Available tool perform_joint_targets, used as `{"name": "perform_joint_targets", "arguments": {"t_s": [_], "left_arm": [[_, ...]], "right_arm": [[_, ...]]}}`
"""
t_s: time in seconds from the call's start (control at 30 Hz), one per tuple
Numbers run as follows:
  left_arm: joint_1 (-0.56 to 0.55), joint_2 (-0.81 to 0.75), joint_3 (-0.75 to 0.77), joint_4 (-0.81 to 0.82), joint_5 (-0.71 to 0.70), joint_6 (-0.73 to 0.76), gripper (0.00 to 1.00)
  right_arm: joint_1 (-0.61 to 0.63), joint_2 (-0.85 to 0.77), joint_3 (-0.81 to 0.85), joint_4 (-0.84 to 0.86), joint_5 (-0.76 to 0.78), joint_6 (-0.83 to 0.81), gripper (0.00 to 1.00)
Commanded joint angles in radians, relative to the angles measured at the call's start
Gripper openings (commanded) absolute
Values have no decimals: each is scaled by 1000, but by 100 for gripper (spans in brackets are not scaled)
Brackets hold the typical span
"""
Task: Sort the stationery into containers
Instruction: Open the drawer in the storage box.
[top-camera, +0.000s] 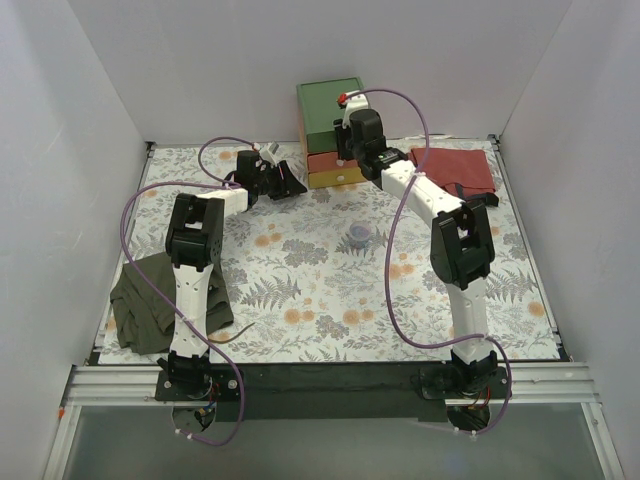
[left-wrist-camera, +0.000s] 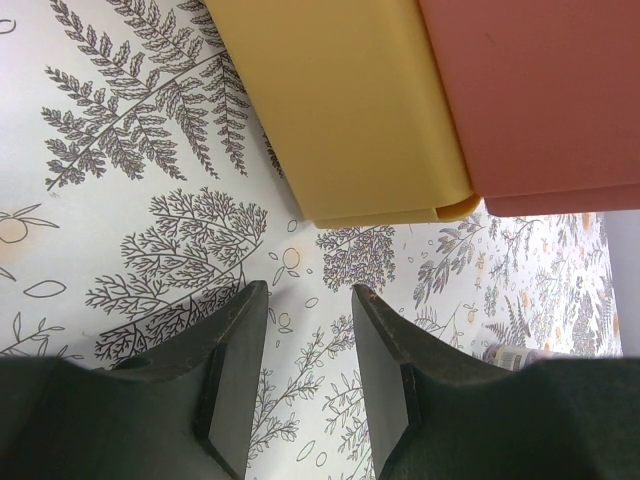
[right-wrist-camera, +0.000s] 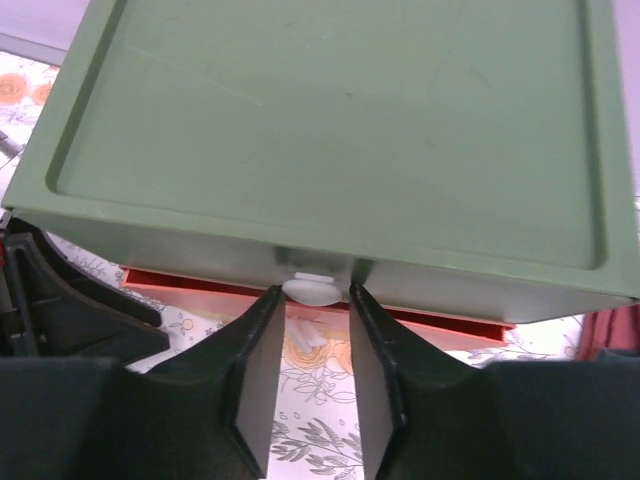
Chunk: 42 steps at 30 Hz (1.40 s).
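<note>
**While the right gripper (right-wrist-camera: 315, 300) is bracketing the knob (right-wrist-camera: 312, 290) of the green drawer (right-wrist-camera: 330, 130), the left gripper (left-wrist-camera: 310, 300) is hanging spread by the yellow drawer (left-wrist-camera: 340, 110)**

From the top view, one cube-shaped box (top-camera: 328, 103) of three drawers is sitting against the back wall, green over salmon over yellow. One tape roll (top-camera: 360, 235) is lying mid-tabletop (top-camera: 300, 300), well apart from the box and between the two arms. Two cloths are lying at the margins. A red cloth (top-camera: 455, 170) is folded in the back right corner, and an olive-green cloth (top-camera: 150, 300) is drooping at the left edge beside the left arm. White walls (top-camera: 90, 150) are closing in three sides, and the broadest run of patterned tabletop is stretching across the middle. Both arms are reaching to the front of the box.

From the left wrist view, the two fingers are standing apart with only leaf print showing between them. The rounded corner of the yellow drawer is sitting just beyond the fingertips, not touching them. The salmon drawer (left-wrist-camera: 540, 100) is lying alongside it.

From the right wrist view, the two fingers are flanking the one white knob, their tips right up against its sides. Whether they are pressing on it, I cannot tell. A strip of the salmon drawer is showing beneath the green one.
</note>
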Motion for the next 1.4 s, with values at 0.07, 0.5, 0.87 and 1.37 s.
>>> {"name": "perform_joint_targets", "arguments": {"t_s": [0.07,0.5,0.87,1.37], "left_arm": [[6,-79,-5,-1,6,2,39],[6,-66,-2,10,12,-9,39],[4,-66,-25,20,10,-20,39],[-13,-125,-113,40,-11,-11,39]], "right_arm": [[-9,14,38,40,17,-1,29],[-3,-49,-19,35,29,-10,1],[46,-173,-138,30,30,-27,1],[111,-371,-368,-68,-2,0,1]]}}
